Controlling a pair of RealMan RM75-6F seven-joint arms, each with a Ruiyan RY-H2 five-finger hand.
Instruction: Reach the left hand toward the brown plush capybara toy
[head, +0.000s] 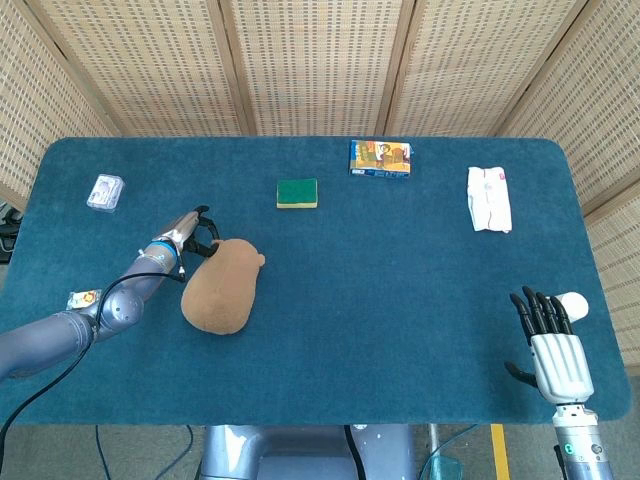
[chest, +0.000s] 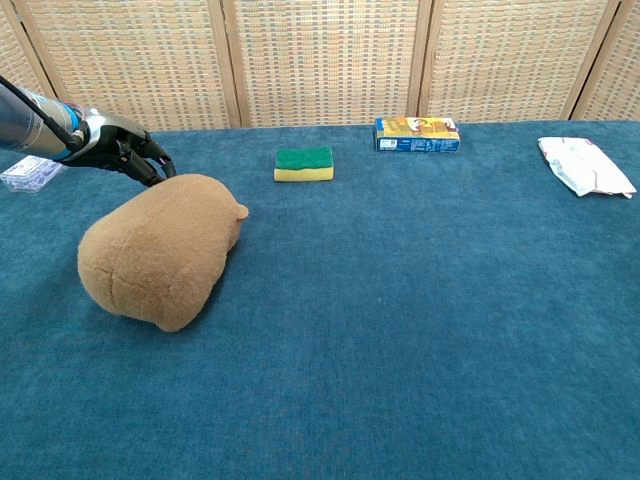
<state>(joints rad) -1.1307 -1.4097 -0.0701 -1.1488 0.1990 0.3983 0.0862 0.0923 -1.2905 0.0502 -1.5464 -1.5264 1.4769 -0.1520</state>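
The brown plush capybara (head: 222, 285) lies on the blue table, left of centre; in the chest view it (chest: 160, 248) fills the near left. My left hand (head: 196, 234) sits at its far left side, dark fingers apart and touching the plush near the head, holding nothing. The chest view shows the same hand (chest: 136, 157) at the toy's top back edge. My right hand (head: 556, 347) is held above the table's near right corner, fingers straight and empty.
A green sponge (head: 297, 193) and a blue printed box (head: 380, 158) lie toward the back. A white packet (head: 489, 198) is at the back right. A clear plastic case (head: 105, 191) sits at far left, a small wrapper (head: 82, 298) by my left forearm.
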